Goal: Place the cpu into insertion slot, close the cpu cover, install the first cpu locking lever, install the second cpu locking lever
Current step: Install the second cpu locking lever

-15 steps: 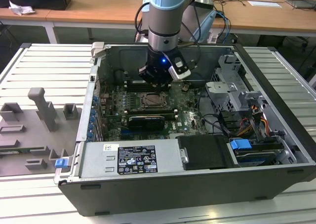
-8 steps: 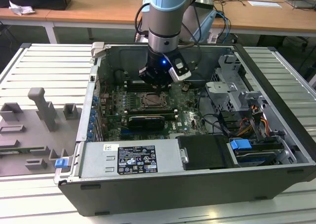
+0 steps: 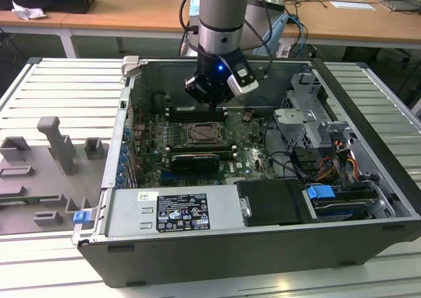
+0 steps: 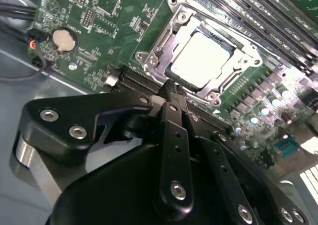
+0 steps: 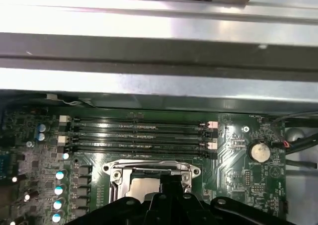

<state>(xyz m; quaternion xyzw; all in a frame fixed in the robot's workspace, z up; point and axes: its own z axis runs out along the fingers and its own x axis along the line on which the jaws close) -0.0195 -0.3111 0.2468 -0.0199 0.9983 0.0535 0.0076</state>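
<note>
Open computer case [image 3: 368, 179] on slatted bench, one cpu [image 4: 201, 56] under one cpu cover [image 4: 158, 45], eight memory slots [image 5: 139, 135], pincer [image 4: 169, 93] closed, empty.

The arm [image 3: 222, 15] comes down nearly upright from above into the open case, its silver and grey wrist just above the black gripper [image 3: 209, 99]. A small blue light glows on the wrist. In the second wrist view the gripper [image 4: 171, 93] points downward, its two slim black fingers [image 4: 174, 130] pressed together with no gap between them, holding nothing.
</note>
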